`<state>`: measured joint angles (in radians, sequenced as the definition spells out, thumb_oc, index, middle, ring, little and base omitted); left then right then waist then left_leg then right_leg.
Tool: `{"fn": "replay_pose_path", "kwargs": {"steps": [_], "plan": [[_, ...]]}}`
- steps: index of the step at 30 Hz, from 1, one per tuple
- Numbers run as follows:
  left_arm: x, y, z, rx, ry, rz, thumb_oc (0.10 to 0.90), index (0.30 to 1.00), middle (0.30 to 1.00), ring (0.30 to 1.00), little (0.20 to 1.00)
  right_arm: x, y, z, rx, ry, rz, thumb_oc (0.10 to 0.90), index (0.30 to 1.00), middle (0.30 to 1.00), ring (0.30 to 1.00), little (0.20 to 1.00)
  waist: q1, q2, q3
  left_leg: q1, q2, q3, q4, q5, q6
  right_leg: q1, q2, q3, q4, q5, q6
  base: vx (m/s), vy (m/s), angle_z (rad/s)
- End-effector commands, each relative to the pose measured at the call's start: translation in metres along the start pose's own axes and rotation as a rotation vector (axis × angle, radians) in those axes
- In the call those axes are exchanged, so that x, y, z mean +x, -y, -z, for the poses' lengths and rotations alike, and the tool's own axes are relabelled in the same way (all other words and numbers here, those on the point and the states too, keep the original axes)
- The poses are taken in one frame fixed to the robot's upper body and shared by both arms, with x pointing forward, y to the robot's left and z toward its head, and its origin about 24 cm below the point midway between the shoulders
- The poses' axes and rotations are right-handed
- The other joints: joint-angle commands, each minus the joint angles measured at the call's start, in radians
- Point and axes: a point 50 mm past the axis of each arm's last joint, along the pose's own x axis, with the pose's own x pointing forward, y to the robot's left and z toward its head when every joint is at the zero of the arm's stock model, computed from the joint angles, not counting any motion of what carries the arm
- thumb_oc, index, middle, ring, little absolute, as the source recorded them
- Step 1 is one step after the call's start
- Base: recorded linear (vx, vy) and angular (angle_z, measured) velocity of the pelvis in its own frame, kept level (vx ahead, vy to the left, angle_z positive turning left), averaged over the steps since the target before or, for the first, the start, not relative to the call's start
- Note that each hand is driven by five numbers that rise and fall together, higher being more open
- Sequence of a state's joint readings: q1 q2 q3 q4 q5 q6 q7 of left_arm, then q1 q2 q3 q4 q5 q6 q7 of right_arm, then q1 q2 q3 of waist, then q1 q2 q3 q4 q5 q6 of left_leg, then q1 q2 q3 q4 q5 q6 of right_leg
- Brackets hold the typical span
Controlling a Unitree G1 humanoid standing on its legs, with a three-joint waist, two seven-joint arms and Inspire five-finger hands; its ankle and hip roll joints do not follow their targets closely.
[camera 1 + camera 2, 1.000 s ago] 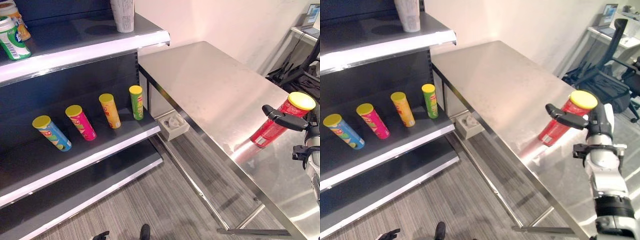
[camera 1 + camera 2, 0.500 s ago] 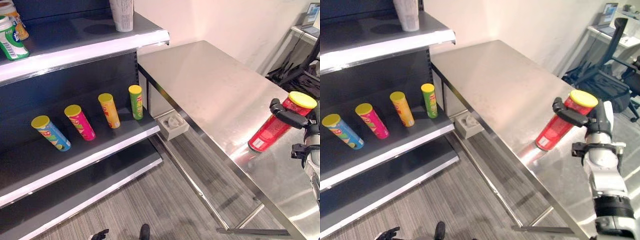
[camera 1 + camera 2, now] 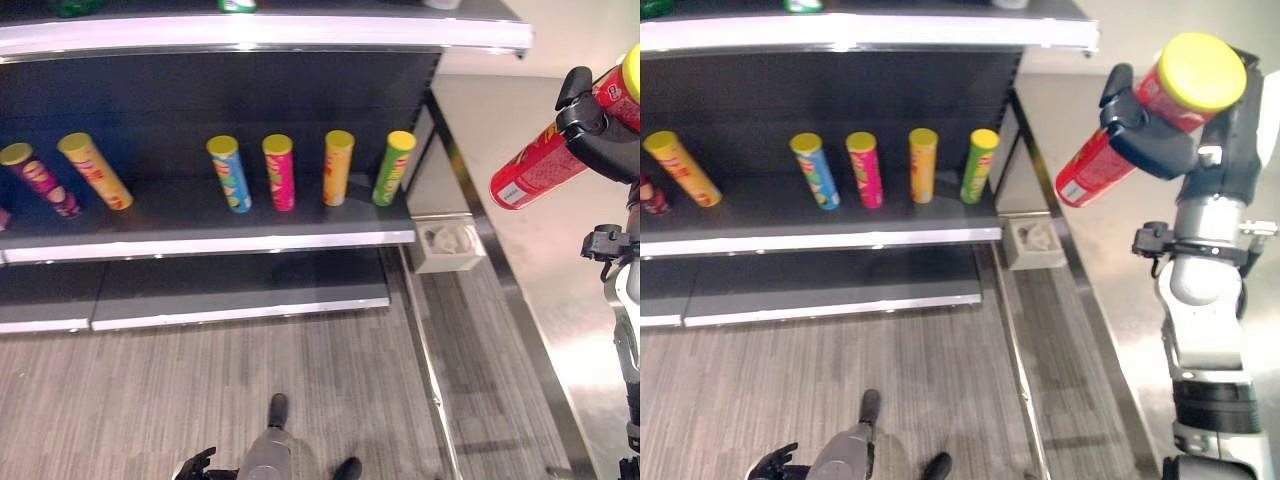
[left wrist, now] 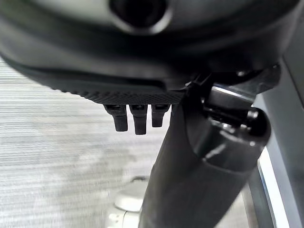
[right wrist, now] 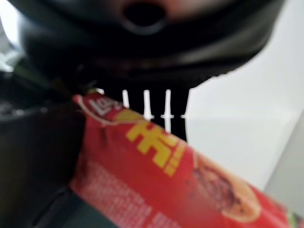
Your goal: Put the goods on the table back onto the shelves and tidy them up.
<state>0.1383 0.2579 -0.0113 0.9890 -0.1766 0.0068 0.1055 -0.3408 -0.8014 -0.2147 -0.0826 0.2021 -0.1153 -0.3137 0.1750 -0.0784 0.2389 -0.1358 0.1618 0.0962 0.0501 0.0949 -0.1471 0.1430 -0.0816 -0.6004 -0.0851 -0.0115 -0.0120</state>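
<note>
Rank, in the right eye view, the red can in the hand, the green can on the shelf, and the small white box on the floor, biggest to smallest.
1. Red can, held nearest the camera, which enlarges it.
2. Green can.
3. White box.

The left hand (image 4: 142, 57) spreads its dark bulk across the top of the frame, with short dark fingers (image 4: 135, 118) hanging straight down in a row at centre, holding nothing. The thumb (image 4: 213, 161) runs thick and dark from centre right to the bottom edge. Behind lies grey striped floor (image 4: 52, 161), with a pale strip (image 4: 273, 190) along the lower right edge.
</note>
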Motion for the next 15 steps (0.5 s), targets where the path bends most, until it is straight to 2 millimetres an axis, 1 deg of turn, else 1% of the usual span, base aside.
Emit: {"fn": "replay_pose_path", "kwargs": {"steps": [1, 2, 3, 4, 5, 6, 7, 8, 9, 10, 11, 12, 13, 14, 15], "plan": [[0.005, -0.005, -0.030, 0.047, 0.106, -0.022, 0.800, 0.900, 0.900, 0.900, 0.900, 0.018, 0.027, -0.048, -0.022, 0.249, 0.112, 0.400, 0.300, 0.300, 0.300, 0.300, -0.060, 0.019, -0.094, 0.088, 0.064, -0.081, 0.019, -0.093, -0.028, -0.052, -0.116, 0.072, 0.011, 0.020, 0.147, -0.10, 0.377, 0.84], [0.004, -0.004, -0.025, 0.059, 0.095, -0.015, 0.800, 0.900, 0.900, 0.900, 0.900, 0.018, 0.026, -0.046, -0.023, 0.232, 0.103, 0.400, 0.300, 0.300, 0.300, 0.300, -0.072, 0.035, -0.103, 0.118, 0.067, -0.083, 0.020, -0.106, -0.039, -0.058, -0.143, 0.059, 0.016, 0.040, 0.161, -0.07, 0.515, 0.87], [0.003, -0.002, -0.020, 0.067, 0.079, -0.004, 0.800, 0.900, 0.900, 0.900, 0.900, 0.015, 0.024, -0.042, -0.026, 0.210, 0.091, 0.400, 0.300, 0.300, 0.300, 0.300, -0.084, 0.064, -0.127, 0.149, 0.051, -0.049, -0.041, -0.113, -0.028, -0.061, -0.162, 0.048, 0.017, 0.058, 0.179, -0.04, 0.565, 0.55], [0.004, -0.003, -0.019, 0.078, 0.077, -0.009, 0.800, 0.900, 0.900, 0.900, 0.900, 0.013, 0.023, -0.041, -0.020, 0.205, 0.097, 0.400, 0.300, 0.300, 0.300, 0.300, -0.081, 0.069, -0.133, 0.157, 0.031, -0.042, -0.070, -0.116, -0.019, -0.074, -0.183, 0.050, 0.021, 0.077, 0.192, -0.03, 0.499, 0.45], [0.004, -0.004, -0.023, 0.089, 0.088, -0.011, 0.800, 0.900, 0.900, 0.900, 0.900, 0.012, 0.022, -0.040, -0.020, 0.204, 0.098, 0.400, 0.300, 0.300, 0.300, 0.300, -0.080, 0.073, -0.132, 0.157, 0.007, -0.044, -0.085, -0.125, -0.006, -0.086, -0.217, 0.046, 0.032, 0.101, 0.206, -0.04, 0.636, 0.31], [0.004, -0.011, -0.027, 0.115, 0.103, -0.025, 0.800, 0.900, 0.900, 0.900, 0.900, 0.011, 0.016, -0.037, -0.022, 0.186, 0.085, 0.400, 0.300, 0.300, 0.300, 0.300, -0.075, 0.069, -0.141, 0.167, -0.076, -0.034, -0.119, -0.146, 0.036, -0.098, -0.293, 0.050, 0.060, 0.123, 0.229, -0.04, 0.504, 0.15], [0.004, -0.012, -0.027, 0.115, 0.103, -0.026, 0.800, 0.900, 0.900, 0.900, 0.900, 0.011, 0.015, -0.037, -0.021, 0.186, 0.085, 0.400, 0.300, 0.300, 0.300, 0.300, -0.075, 0.067, -0.141, 0.167, -0.079, -0.033, -0.120, -0.146, 0.038, -0.100, -0.296, 0.051, 0.063, 0.123, 0.230, -0.01, 0.531, 0.05], [0.005, -0.018, -0.027, 0.136, 0.098, -0.047, 0.800, 0.900, 0.900, 0.900, 0.900, 0.009, 0.012, -0.037, -0.017, 0.186, 0.085, 0.400, 0.300, 0.300, 0.300, 0.300, -0.081, 0.065, -0.134, 0.169, -0.109, -0.039, -0.128, -0.151, 0.054, -0.123, -0.327, 0.081, 0.109, 0.140, 0.234, -0.01, 0.226, 0.31], [0.005, -0.022, -0.029, 0.144, 0.100, -0.060, 0.800, 0.900, 0.900, 0.900, 0.900, 0.008, 0.011, -0.037, -0.016, 0.186, 0.081, 0.400, 0.300, 0.300, 0.300, 0.300, -0.091, 0.064, -0.127, 0.168, -0.114, -0.044, -0.129, -0.148, 0.060, -0.145, -0.323, 0.128, 0.134, 0.135, 0.230, -0.02, 0.288, 0.44], [0.006, -0.024, -0.032, 0.147, 0.105, -0.070, 0.800, 0.900, 0.900, 0.900, 0.900, 0.007, 0.011, -0.038, -0.008, 0.188, 0.081, 0.400, 0.300, 0.300, 0.300, 0.300, -0.106, 0.066, -0.122, 0.165, -0.118, -0.049, -0.129, -0.142, 0.068, -0.171, -0.292, 0.206, 0.165, 0.111, 0.219, -0.05, 0.206, 0.48], [0.006, -0.028, -0.037, 0.130, 0.121, -0.081, 0.800, 0.900, 0.900, 0.900, 0.900, 0.007, 0.009, -0.039, -0.002, 0.196, 0.069, 0.400, 0.300, 0.300, 0.300, 0.300, -0.114, 0.070, -0.115, 0.159, -0.126, -0.052, -0.126, -0.132, 0.082, -0.200, -0.221, 0.320, 0.216, 0.047, 0.200, -0.05, 0.161, 0.25], [0.006, -0.028, -0.037, 0.130, 0.122, -0.081, 0.800, 0.900, 0.900, 0.900, 0.900, 0.008, 0.009, -0.040, -0.002, 0.197, 0.070, 0.400, 0.300, 0.300, 0.300, 0.300, -0.111, 0.069, -0.116, 0.154, -0.127, -0.049, -0.127, -0.127, 0.083, -0.208, -0.222, 0.323, 0.218, 0.051, 0.198, -0.03, 0.132, 0.29], [0.006, -0.030, -0.036, 0.118, 0.114, -0.085, 0.800, 0.900, 0.900, 0.900, 0.900, 0.007, 0.009, -0.042, 0.011, 0.208, 0.062, 0.400, 0.300, 0.300, 0.300, 0.300, -0.115, 0.072, -0.109, 0.153, -0.137, -0.069, -0.122, -0.123, 0.097, -0.210, -0.147, 0.379, 0.281, -0.020, 0.176, -0.01, 0.038, 0.27], [0.006, -0.030, -0.035, 0.109, 0.111, -0.084, 0.800, 0.900, 0.900, 0.900, 0.900, 0.006, 0.009, -0.042, 0.012, 0.212, 0.054, 0.400, 0.300, 0.300, 0.300, 0.300, -0.114, 0.067, -0.107, 0.149, -0.145, -0.081, -0.118, -0.119, 0.103, -0.210, -0.104, 0.398, 0.293, -0.047, 0.163, 0.02, -0.008, 0.44], [0.006, -0.027, -0.035, 0.090, 0.113, -0.075, 0.800, 0.900, 0.900, 0.900, 0.900, 0.006, 0.009, -0.043, -0.003, 0.218, 0.043, 0.400, 0.300, 0.300, 0.300, 0.300, -0.113, 0.047, -0.103, 0.140, -0.160, -0.100, -0.105, -0.119, 0.104, -0.195, -0.039, 0.423, 0.231, -0.061, 0.128, 0.06, -0.126, 0.39]]}}
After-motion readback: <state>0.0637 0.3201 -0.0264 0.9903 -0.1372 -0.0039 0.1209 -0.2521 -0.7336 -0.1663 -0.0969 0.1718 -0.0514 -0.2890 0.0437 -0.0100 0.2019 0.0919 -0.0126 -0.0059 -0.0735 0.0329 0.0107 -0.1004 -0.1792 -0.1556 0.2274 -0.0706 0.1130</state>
